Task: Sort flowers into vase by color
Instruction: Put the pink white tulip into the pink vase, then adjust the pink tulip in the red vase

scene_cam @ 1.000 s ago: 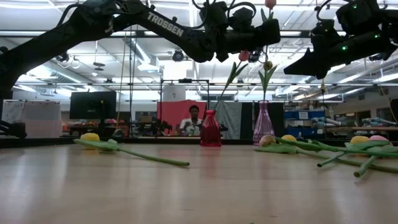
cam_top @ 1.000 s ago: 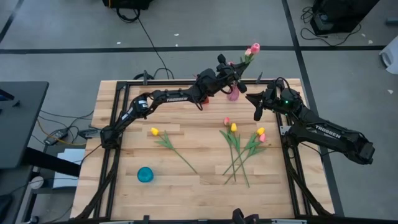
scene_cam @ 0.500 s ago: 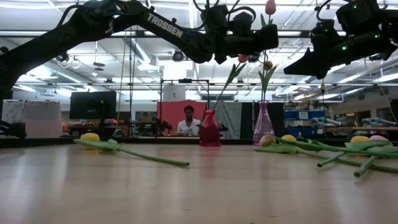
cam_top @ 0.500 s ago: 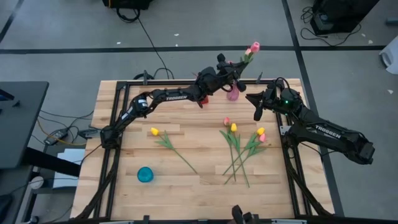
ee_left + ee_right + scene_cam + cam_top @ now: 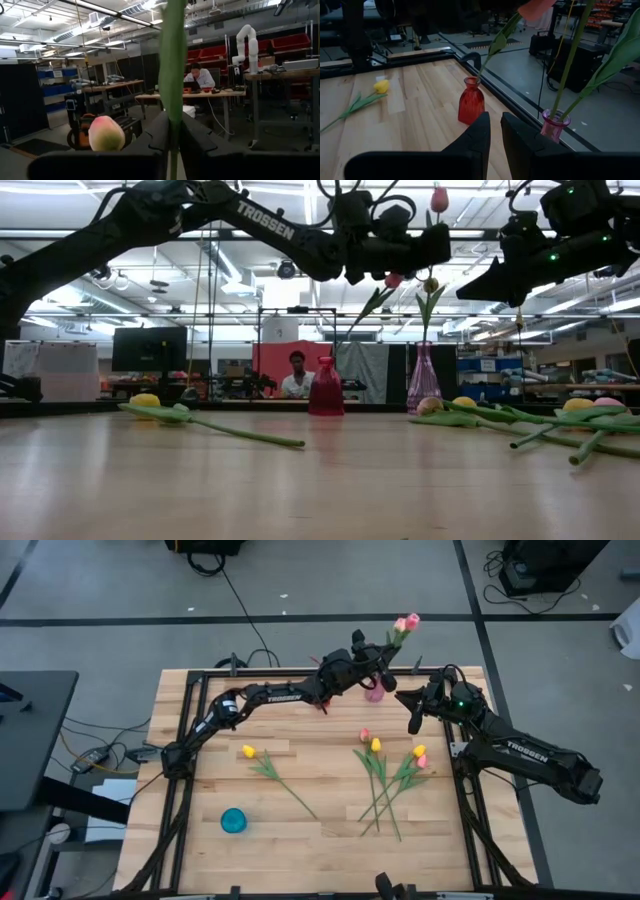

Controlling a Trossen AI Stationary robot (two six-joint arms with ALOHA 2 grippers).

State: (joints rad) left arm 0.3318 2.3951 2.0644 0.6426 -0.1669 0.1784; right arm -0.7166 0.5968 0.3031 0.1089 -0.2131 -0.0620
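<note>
My left gripper point(image 5: 384, 671) hangs over the table's far edge above the pink vase point(image 5: 374, 692) and is shut on a pink tulip point(image 5: 438, 198). Two green stems point(image 5: 568, 65) stand in the pink vase's point(image 5: 553, 125) neck. The red vase point(image 5: 325, 387) beside it holds a leaning salmon tulip point(image 5: 392, 279). A yellow tulip point(image 5: 248, 751) lies mid-left on the table, and several tulips point(image 5: 392, 775) lie in a bunch mid-right. My right gripper point(image 5: 413, 722) waits slightly open, raised near the far right. My left gripper pinches the pink tulip's green stem point(image 5: 172, 80) between its two fingers, which lie across the stem. The fingers come level from the table's left. The flower stands upright, with its bud point(image 5: 438, 198) above the fingers and its stem running down toward the pink vase point(image 5: 423, 380).
A small teal cup point(image 5: 233, 820) stands near the table's left front. A black frame point(image 5: 200, 680) runs round the table's edge. A person point(image 5: 295, 375) sits at a desk in the room beyond the far edge.
My left gripper has sunk a little over the pink vase, still shut, and the pink tulip's bud has come down with it. The red vase has slid slightly toward the table's left.
</note>
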